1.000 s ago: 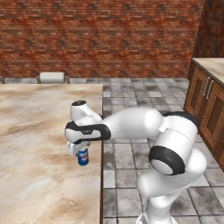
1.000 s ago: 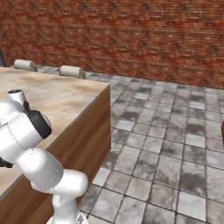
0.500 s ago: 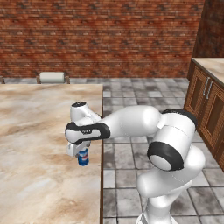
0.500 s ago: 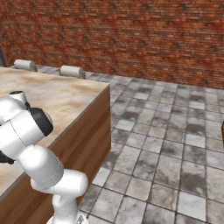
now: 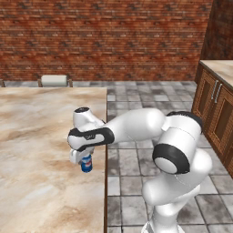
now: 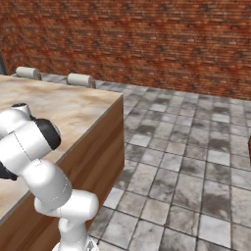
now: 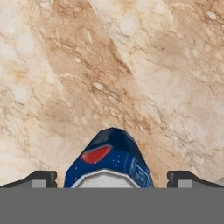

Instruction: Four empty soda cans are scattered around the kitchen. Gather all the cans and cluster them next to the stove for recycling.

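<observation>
The hand view shows spread fingers straddling an upright blue soda can without touching it, while the left base view places this can at the marble surface's 3 o'clock edge, unchanged from earlier.

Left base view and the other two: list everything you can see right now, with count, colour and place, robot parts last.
can: one, blue with a red mark and silver top, upright on the counter near its right edge, between the open fingers.
counter: one, beige marble top with wood sides, left of the tiled floor.
rolls: two, pale grey, along the counter's far edge.
cabinets: one run, brown wood with a beige top, at right by the wall.
brick wall: red, across the back.
floor: grey tiles.
gripper: one, dark tips, open, straddling the can from above.
arm: one, white with dark joints.
</observation>
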Motion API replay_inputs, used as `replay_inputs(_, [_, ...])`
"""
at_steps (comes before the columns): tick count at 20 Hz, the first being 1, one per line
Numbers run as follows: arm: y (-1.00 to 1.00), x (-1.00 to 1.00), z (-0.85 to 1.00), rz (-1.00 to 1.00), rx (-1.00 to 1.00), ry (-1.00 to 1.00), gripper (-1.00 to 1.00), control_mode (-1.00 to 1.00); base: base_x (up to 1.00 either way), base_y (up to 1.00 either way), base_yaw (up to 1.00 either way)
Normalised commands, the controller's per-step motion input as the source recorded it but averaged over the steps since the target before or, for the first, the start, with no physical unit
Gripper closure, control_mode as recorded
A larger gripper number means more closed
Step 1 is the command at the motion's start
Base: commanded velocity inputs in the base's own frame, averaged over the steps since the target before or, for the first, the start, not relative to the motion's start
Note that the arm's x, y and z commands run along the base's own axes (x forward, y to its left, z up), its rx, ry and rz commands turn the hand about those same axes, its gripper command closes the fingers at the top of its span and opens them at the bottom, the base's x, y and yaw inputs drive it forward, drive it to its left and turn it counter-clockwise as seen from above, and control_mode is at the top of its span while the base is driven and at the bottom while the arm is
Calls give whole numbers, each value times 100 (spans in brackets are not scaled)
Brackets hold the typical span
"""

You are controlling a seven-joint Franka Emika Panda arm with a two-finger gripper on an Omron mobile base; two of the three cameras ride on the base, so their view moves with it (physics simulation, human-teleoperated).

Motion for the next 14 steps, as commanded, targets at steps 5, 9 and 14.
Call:
replay_inputs(5, [1,1,-13,0,0,0,100,-100,0,0,0])
replay_inputs(9, [0,0,-10,0,-1,0,100,-100,0,0,0])
replay_inputs(14, [0,0,-2,0,0,0,100,-100,0,0,0])
